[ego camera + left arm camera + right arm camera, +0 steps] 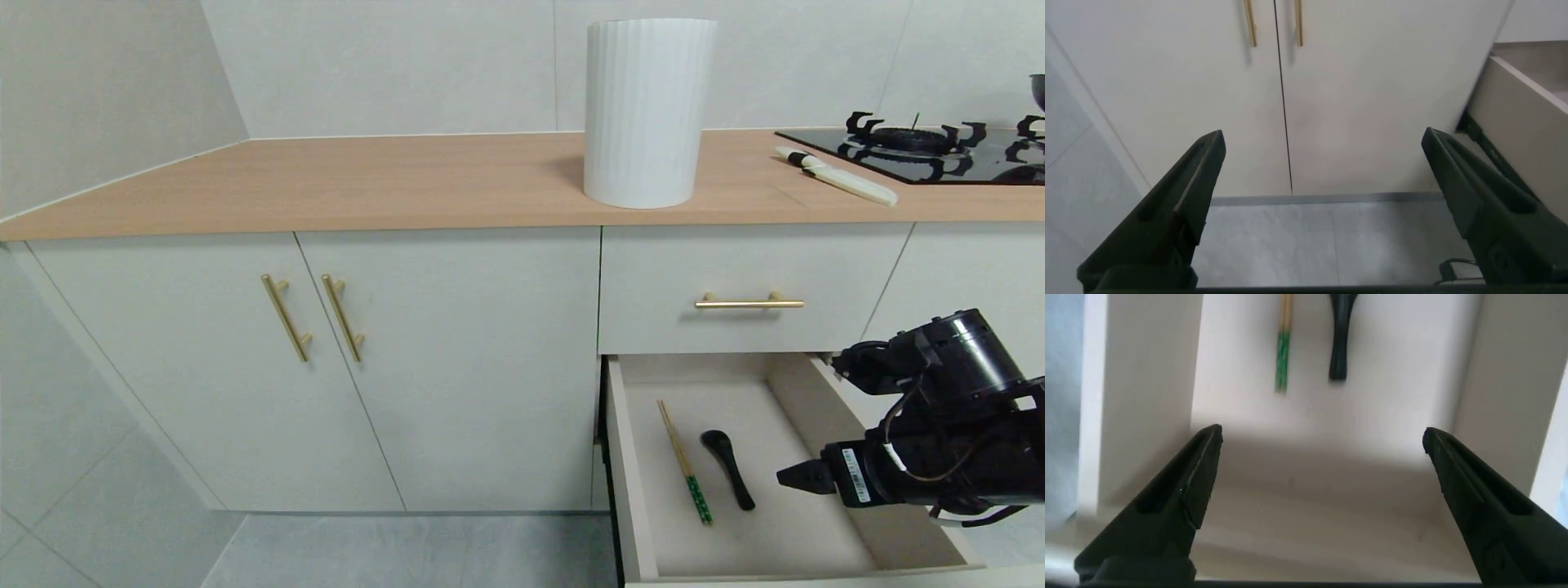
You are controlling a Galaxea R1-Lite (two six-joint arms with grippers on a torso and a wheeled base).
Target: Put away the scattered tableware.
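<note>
The lower drawer (629, 457) stands pulled out, holding a pair of chopsticks with green ends (686, 474) (1283, 343) and a black spoon (727, 467) (1339, 335) side by side. My right gripper (796, 476) (1323, 490) hovers open over the drawer's front right part, empty, a short way from the spoon's handle. On the wooden counter near the stove lies a white knife-like utensil (834, 174). My left gripper (1323, 204) is open and empty, low in front of the cabinet doors (1282, 90).
A tall white ribbed container (647, 110) stands on the counter (367, 184). A black gas hob (922, 151) sits at the right. A shut drawer with a gold handle (749, 304) is above the open one. Two cabinet doors with gold handles (314, 317) are on the left.
</note>
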